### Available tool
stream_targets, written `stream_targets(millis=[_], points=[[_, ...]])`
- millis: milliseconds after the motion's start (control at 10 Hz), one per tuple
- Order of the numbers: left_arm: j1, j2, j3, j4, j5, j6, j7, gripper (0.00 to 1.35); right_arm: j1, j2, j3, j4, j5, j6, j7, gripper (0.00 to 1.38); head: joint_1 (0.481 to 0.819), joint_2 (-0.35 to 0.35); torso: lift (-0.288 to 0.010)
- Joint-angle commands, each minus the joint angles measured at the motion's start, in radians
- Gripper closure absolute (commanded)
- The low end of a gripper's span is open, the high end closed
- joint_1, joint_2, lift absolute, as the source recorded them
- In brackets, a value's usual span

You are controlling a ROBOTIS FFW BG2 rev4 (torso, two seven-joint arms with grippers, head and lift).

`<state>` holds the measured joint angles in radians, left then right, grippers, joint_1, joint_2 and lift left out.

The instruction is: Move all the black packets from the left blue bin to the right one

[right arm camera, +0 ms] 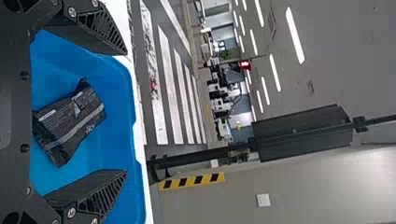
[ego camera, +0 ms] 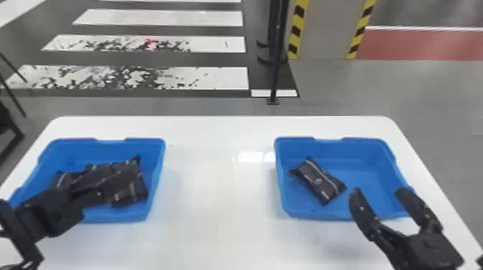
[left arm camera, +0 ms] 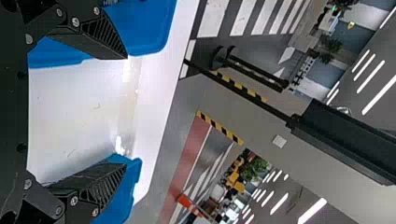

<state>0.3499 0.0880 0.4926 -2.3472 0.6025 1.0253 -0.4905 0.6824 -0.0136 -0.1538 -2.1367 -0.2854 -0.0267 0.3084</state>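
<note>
In the head view my left gripper [ego camera: 54,213] is over the near part of the left blue bin [ego camera: 155,179], partly covering a pile of several black packets [ego camera: 125,183]. The left wrist view has this left gripper [left arm camera: 125,112] open, its fingers wide apart. One black packet [ego camera: 318,179] lies flat and slanted in the left half of the right blue bin [ego camera: 366,150]. My right gripper [ego camera: 380,192] stands open at that bin's near right side, right of the packet. From the right wrist, the same packet [right arm camera: 70,123] shows behind the spread right gripper [right arm camera: 125,113].
A white table [ego camera: 215,201] carries both bins, with a wide stretch of its top between them. Beyond its far edge stand a thin black post [ego camera: 276,71] and a pillar [ego camera: 323,28] with yellow-black striped edges.
</note>
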Motion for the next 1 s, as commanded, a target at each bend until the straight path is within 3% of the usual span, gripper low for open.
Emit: stream_targets(millis=[0, 500, 900], points=[[-0.028, 0.004, 0.022, 0.019, -0.058, 0.028, 0.015, 0.24, 0.081, 0.014, 0.000, -0.051, 0.004, -0.035, -0.011, 0.13, 0.695, 0.011, -0.154], [-0.176, 0.027, 0.040, 0.196, -0.218, 0.143, 0.104, 0.24, 0.100, 0.014, 0.006, -0.049, -0.026, -0.035, -0.009, 0.13, 0.695, 0.130, -0.154], [-0.362, 0.064, -0.044, 0.439, -0.242, 0.190, 0.122, 0.24, 0.100, 0.014, 0.006, -0.044, -0.042, -0.032, -0.009, 0.14, 0.695, 0.150, -0.154]])
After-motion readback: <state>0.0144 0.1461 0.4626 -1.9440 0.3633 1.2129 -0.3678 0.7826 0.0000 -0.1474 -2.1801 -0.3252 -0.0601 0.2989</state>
